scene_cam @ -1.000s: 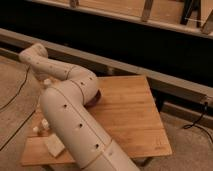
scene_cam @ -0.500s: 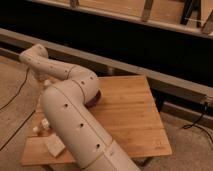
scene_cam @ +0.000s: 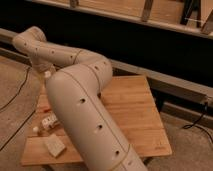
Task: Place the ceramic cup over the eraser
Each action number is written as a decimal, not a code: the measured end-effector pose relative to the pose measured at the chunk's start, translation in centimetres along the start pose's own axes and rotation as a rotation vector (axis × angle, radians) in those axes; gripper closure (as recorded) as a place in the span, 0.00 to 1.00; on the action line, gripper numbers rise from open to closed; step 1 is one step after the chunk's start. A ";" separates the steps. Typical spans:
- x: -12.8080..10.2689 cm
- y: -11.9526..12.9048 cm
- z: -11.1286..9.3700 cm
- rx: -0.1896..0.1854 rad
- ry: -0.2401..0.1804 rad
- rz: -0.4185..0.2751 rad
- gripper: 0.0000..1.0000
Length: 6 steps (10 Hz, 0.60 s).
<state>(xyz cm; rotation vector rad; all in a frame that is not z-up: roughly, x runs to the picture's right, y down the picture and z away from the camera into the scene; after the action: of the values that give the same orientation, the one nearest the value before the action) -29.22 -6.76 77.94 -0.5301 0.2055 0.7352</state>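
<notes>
Gripper [scene_cam: 47, 74] rises behind the arm [scene_cam: 85, 115] at the table [scene_cam: 135, 115] left edge; its grip cannot be told.

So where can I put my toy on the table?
The bare patch is the right half of the table, between the robot arm and the right edge. The left strip is crowded: small white pieces and a pale block beside the arm. The gripper is hidden behind the arm, far left.

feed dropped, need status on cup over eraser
end effector at table far left, mostly hidden behind arm. ceramic cup and eraser not visible. beige block at front left, apart.
</notes>
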 end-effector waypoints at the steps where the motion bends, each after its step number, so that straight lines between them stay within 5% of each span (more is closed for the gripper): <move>1: 2.1 0.1 -2.0 0.010 0.016 -0.037 1.00; 4: 7.1 1.6 -5.2 0.014 0.022 -0.107 1.00; 6: 10.4 2.1 -6.4 0.002 0.003 -0.093 1.00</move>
<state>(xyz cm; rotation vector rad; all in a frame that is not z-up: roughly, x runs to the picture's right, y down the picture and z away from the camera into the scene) -23.05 -2.76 67.92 -0.5355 0.1831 0.6434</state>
